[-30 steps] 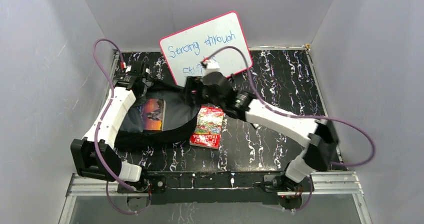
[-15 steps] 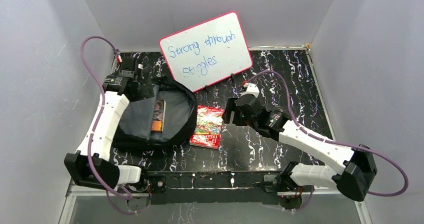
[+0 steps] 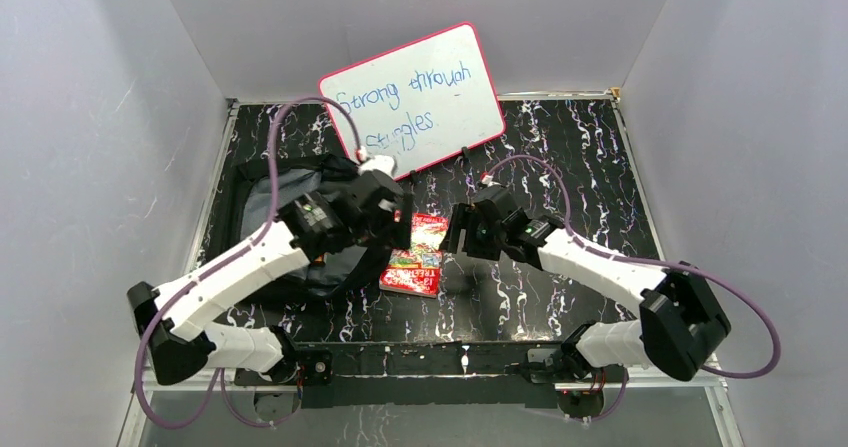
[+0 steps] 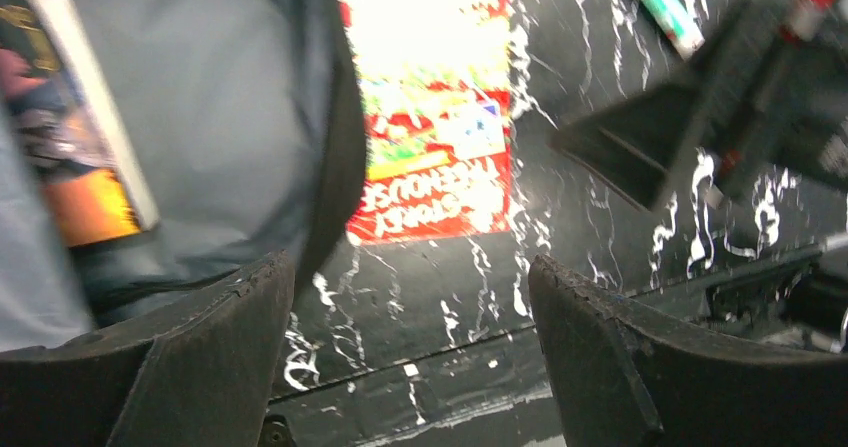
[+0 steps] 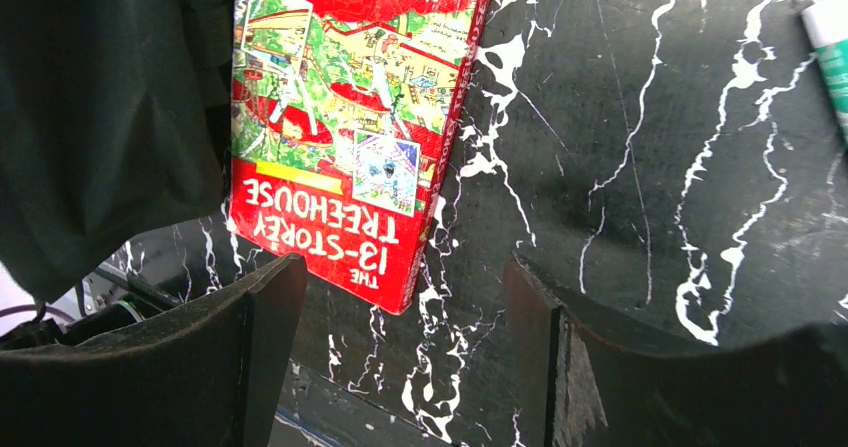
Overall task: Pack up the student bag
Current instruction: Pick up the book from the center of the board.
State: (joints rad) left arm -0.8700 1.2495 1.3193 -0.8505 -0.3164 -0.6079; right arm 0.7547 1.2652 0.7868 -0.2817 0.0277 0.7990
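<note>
The student bag (image 3: 262,195), black with a grey lining (image 4: 220,117), lies open at the left of the table. A dark, orange-covered book (image 4: 70,137) lies inside it. A red "13-Storey Treehouse" book (image 3: 418,259) lies flat on the table against the bag's right rim. My left gripper (image 3: 398,227) hovers open over that rim and the red book (image 4: 430,97), holding nothing. My right gripper (image 3: 456,237) hangs open just right of the red book (image 5: 350,117), its near corner between the fingers' line, not touched.
A pink-framed whiteboard (image 3: 415,97) with blue writing leans on the back wall. A marker (image 4: 665,7) with a green band lies on the black marbled table (image 3: 560,167) right of the book, and shows as a marker (image 5: 830,57) at the right wrist view's edge. Grey walls enclose three sides.
My left gripper let go of the bag's far left rim, opened, and swung right to the bag's right edge beside the red book. My right arm drew back from the bag toward the book.
</note>
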